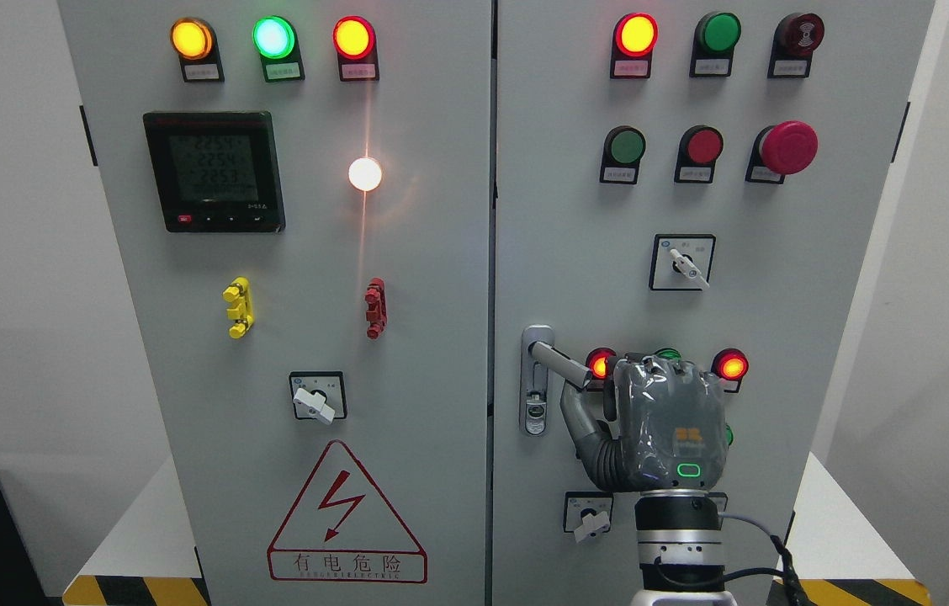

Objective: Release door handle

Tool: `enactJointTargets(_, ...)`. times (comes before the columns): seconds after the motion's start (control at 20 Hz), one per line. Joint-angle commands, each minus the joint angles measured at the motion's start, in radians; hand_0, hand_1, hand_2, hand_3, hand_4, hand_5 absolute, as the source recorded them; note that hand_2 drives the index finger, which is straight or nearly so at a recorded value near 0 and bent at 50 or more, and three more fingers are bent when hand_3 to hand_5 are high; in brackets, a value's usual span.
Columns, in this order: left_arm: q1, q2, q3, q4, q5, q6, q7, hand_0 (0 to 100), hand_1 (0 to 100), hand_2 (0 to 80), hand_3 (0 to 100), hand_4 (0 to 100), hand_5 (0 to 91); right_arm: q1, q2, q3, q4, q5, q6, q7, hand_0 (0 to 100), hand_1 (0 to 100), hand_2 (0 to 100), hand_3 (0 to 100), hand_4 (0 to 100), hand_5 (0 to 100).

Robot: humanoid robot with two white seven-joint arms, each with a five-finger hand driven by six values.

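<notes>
Head view: my right hand (666,421) is at the handle (560,364), beside the free end of its swung-out lever; lock plate (535,404) just left.

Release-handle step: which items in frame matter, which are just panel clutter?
In play:
- door handle, swung out from its lock plate on the right door
- right hand, beside the handle's free end; whether it grips can't be told

Not involved:
- emergency stop button
- digital meter
- rotary selector switches, e.g.
- indicator lamps, e.g.
- electrical warning sign
</notes>
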Motion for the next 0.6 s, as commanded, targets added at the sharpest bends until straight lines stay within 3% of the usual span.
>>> enactJointTargets(0.0, 0.009, 0.000, 0.000, 0.000, 0.000, 0.001, 0.000, 12, 56, 0.0, 0, 0, 0.0, -0.003, 0.000, -0.001, -0.001, 0.000, 0.000, 0.000, 60, 40, 94, 100, 99, 100)
enactJointTargets(0.55, 0.009, 0.000, 0.000, 0.000, 0.000, -0.001, 0.000, 12, 56, 0.0, 0, 0, 0.0, -0.008, 0.000, -0.002, -0.001, 0.000, 0.000, 0.000, 60, 39, 94, 100, 98, 100)
